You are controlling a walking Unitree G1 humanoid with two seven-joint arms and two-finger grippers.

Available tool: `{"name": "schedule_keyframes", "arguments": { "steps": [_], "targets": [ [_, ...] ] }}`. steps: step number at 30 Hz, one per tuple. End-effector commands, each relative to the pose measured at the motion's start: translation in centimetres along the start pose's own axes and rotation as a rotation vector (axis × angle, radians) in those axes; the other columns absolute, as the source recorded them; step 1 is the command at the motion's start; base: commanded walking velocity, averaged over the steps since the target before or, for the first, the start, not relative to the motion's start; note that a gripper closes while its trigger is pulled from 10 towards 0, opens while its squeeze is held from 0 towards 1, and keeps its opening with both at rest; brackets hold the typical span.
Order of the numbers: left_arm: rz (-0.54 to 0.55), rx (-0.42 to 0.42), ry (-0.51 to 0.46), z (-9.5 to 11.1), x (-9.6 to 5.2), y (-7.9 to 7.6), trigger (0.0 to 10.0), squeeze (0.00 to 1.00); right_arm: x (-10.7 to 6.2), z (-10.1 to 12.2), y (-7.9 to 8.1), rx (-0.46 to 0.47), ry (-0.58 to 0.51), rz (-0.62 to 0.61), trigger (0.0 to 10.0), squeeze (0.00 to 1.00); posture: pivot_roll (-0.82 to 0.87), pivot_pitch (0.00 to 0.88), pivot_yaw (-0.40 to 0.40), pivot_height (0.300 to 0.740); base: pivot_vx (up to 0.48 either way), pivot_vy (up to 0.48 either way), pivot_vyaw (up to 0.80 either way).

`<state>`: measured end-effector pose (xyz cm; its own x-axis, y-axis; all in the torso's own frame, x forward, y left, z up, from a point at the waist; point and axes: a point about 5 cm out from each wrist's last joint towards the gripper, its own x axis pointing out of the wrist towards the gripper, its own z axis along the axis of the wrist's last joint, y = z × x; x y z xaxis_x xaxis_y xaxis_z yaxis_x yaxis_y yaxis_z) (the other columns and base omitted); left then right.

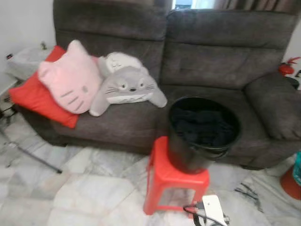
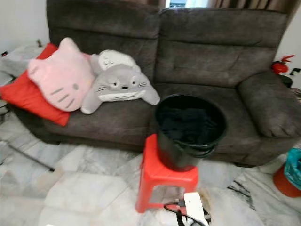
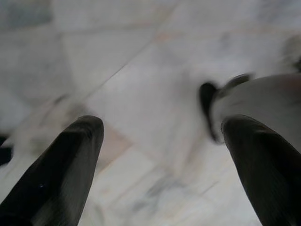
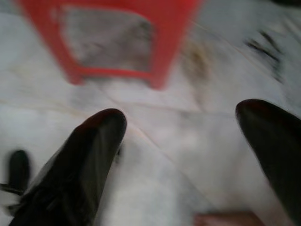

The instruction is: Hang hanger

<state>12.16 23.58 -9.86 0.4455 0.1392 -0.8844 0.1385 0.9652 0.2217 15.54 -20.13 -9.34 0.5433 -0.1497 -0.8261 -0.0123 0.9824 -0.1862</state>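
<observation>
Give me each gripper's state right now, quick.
Left gripper: open, holding nothing, above the marble floor.
Right gripper: open, holding nothing, over the floor near the red stool.

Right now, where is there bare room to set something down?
Free: the sofa seat between the grey plush and the black bucket, and the marble floor left of the red stool. Crowded: the sofa's left end, under cushions and plushes.

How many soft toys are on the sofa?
3: the pink cat cushion at the left, the grey toy beside it, and the white toy behind the grey one.
</observation>
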Motion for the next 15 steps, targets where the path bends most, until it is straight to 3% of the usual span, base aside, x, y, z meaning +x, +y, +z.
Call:
{"name": "schedule_keyframes", "arguments": {
  "steps": [1, 8, 15],
  "targets": [
    [0.007, 0.013, 0.008, -0.3, -0.1, 0.4, 10.0, 0.00, 0.2, 0.9, 0.3, 0.015, -0.024, 0.003, 10.0, 0.00, -0.04, 0.000, -0.052, 0.740, 0.000, 0.000, 0.00],
    [0.003, 0.014, 0.007, -0.3, -0.1, 0.4, 10.0, 0.00, 0.2, 1.4, 0.2, 0.018, -0.039, -0.003, 10.0, 0.00, -0.05, 0.000, -0.049, 0.740, 0.000, 0.000, 0.00],
    [0.002, 0.024, 0.011, -0.3, -0.1, 0.5, 10.0, 0.00, 0.3, 2.9, 0.0, 0.029, -0.128, -0.009, 10.0, 0.00, -0.07, 0.000, -0.044, 0.740, 0.000, 0.000, 0.00]
  ]
}}
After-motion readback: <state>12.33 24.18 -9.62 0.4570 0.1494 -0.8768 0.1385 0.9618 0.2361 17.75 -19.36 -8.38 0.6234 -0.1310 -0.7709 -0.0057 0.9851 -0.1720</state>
